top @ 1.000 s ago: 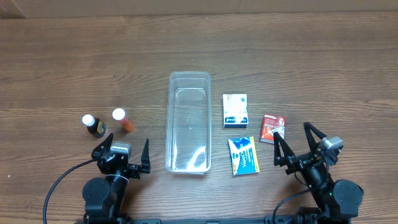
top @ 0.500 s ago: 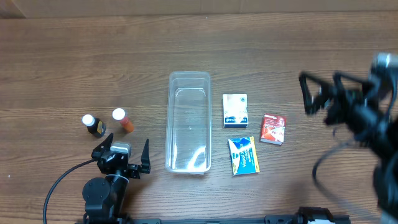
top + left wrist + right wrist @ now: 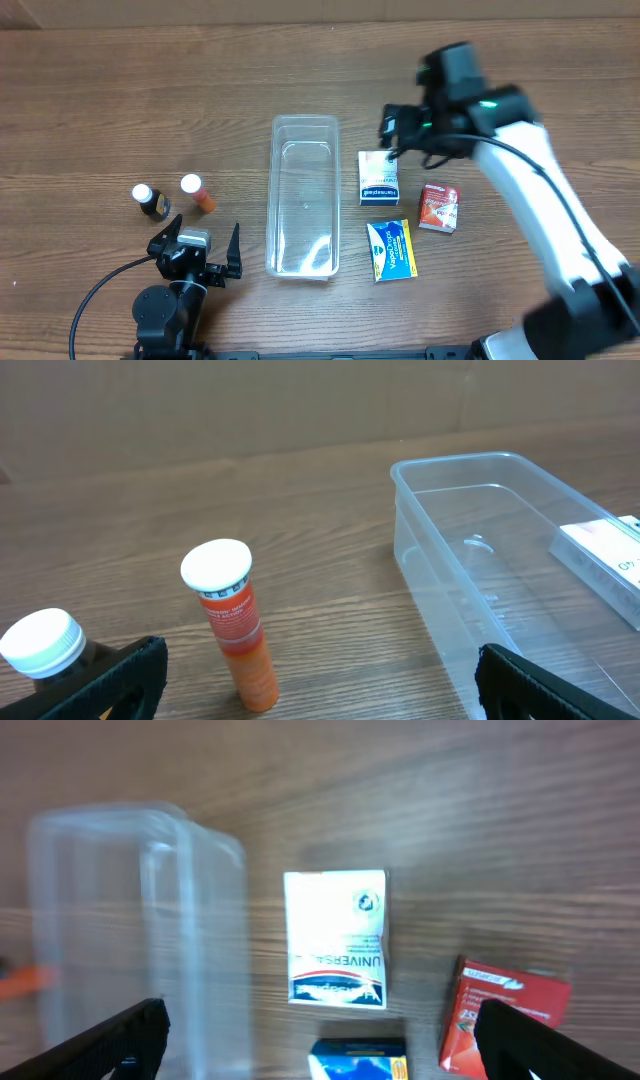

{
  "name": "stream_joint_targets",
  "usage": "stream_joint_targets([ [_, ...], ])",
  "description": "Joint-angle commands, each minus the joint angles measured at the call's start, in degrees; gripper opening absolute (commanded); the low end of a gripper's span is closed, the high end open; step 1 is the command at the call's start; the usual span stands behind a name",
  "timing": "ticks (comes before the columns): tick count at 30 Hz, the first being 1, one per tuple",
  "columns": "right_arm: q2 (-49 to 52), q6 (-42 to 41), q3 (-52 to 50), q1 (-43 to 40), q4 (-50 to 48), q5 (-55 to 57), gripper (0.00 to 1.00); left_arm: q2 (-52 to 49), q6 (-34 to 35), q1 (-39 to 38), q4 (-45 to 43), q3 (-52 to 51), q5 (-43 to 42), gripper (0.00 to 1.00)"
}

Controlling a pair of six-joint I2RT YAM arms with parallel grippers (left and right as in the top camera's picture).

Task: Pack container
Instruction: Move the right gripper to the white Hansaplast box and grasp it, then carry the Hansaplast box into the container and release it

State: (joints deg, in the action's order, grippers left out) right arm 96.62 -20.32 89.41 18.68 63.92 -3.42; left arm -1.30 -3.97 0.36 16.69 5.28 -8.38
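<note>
The clear container [image 3: 303,122] lies empty in the middle of the table, its long side running front to back. It also shows in the left wrist view [image 3: 470,468] and the right wrist view [image 3: 130,900]. My right gripper [image 3: 410,135] is open and empty, raised above the white box [image 3: 378,180] just right of the container. The right wrist view [image 3: 320,1040] looks down on that white box [image 3: 337,940]. My left gripper [image 3: 200,252] is open and empty, raised at the front left, left of the container [image 3: 320,695].
A blue box [image 3: 391,250] and a red box [image 3: 439,207] lie right of the container, both also in the right wrist view [image 3: 358,1062] [image 3: 505,1015]. An orange tube [image 3: 198,193] [image 3: 235,630] and a dark white-capped bottle [image 3: 150,201] [image 3: 45,645] stand left.
My right arm has swung back and left from the front right corner, and now hangs over the white box. The left arm and all objects have not moved.
</note>
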Motion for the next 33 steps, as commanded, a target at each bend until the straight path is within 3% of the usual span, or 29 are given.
stream_joint_targets([
  [1,5.88,-3.19,0.68,0.98,-0.39,5.86,1.0,0.02,0.96,-0.39,0.11,-0.09,-0.22,1.0],
  [7,14.38,-3.32,0.68,2.16,-0.79,3.67,1.0,0.02,0.96,-0.39,0.11,-0.09,-0.22,1.0],
  [22,24.13,-6.34,0.66,5.38,-4.44,3.32,1.0,0.02,0.96,-0.39,0.11,-0.09,-0.22,1.0],
  [27,24.28,-6.54,0.66,5.38,-5.14,3.37,0.86,0.02,0.96,-0.39,0.11,-0.09,-0.22,1.0],
  [29,24.28,-6.54,0.66,5.38,-5.68,3.5,0.84,0.02,0.96,-0.39,0.11,-0.09,-0.22,1.0],
  [31,24.28,-6.54,0.68,5.35,-5.66,5.35,0.72,0.02,0.96,-0.39,0.11,-0.09,-0.22,1.0],
  [33,23.89,-6.51,1.44,5.35,-3.72,7.61,0.71,0.02,0.96,-0.39,0.11,-0.09,-0.22,1.0],
])
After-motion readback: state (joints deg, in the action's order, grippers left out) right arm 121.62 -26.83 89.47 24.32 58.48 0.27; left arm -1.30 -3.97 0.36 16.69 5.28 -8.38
